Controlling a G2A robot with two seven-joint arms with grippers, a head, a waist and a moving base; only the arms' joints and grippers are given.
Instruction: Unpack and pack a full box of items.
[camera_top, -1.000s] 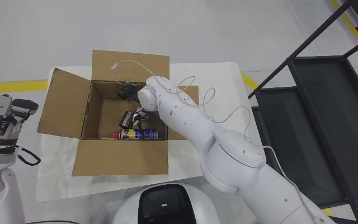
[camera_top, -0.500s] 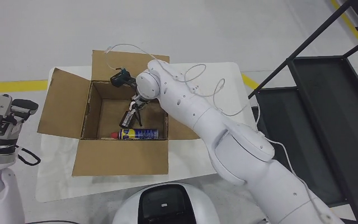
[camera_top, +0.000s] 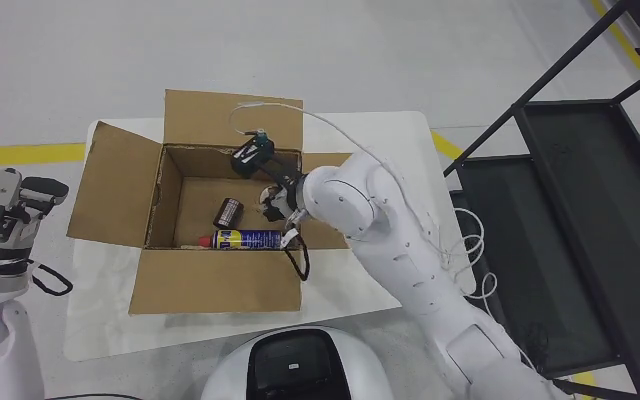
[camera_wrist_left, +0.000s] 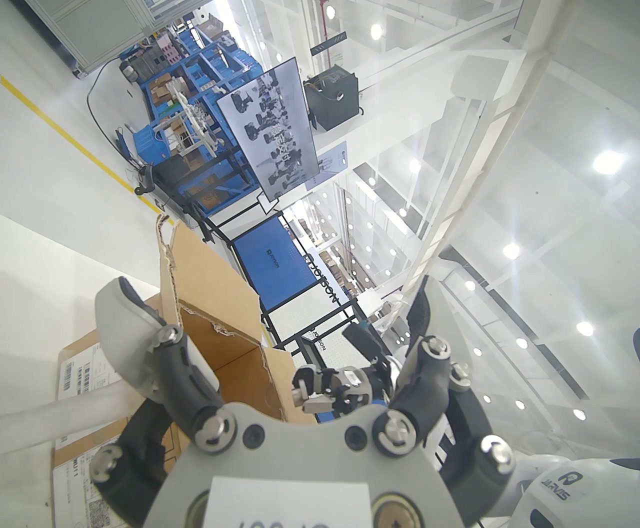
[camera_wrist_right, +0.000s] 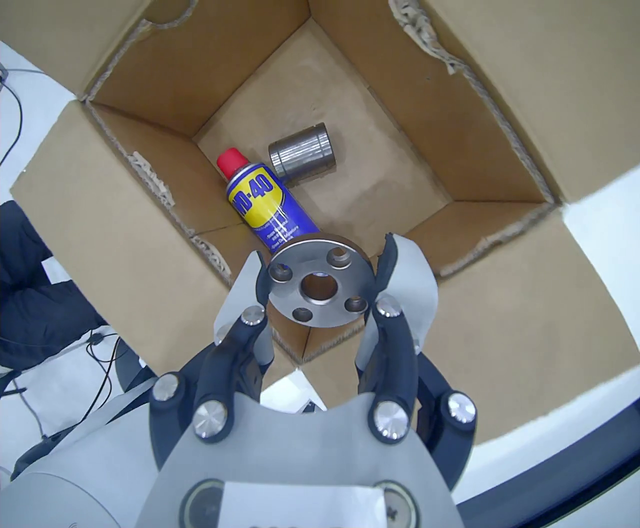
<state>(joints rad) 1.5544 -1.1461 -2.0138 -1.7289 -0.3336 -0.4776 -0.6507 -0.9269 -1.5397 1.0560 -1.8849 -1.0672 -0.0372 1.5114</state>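
An open cardboard box (camera_top: 120, 185) stands on the white table. On its floor lie a blue and yellow spray can (camera_top: 240, 239) (camera_wrist_right: 265, 205) with a red cap and a short metal cylinder (camera_top: 228, 211) (camera_wrist_right: 302, 155). My right gripper (camera_top: 275, 197) (camera_wrist_right: 322, 260) hangs above the box's right inner side, shut on a round metal flange (camera_wrist_right: 320, 285) that has a centre bore and four small holes. My left gripper (camera_top: 25, 200) (camera_wrist_left: 275, 320) is off the table's left side, open, holding nothing and pointing upward past a box flap (camera_wrist_left: 210, 320).
The box's four flaps (camera_top: 235, 112) are spread outward over the white table (camera_top: 370, 140). A dark metal rack (camera_top: 560, 200) stands to the right. A black cable (camera_top: 50, 280) lies by the table's left edge.
My right gripper has moved from beside the metal cylinder toward the box's right side, turning at the wrist. The cylinder and spray can stay in place. The left arm is still.
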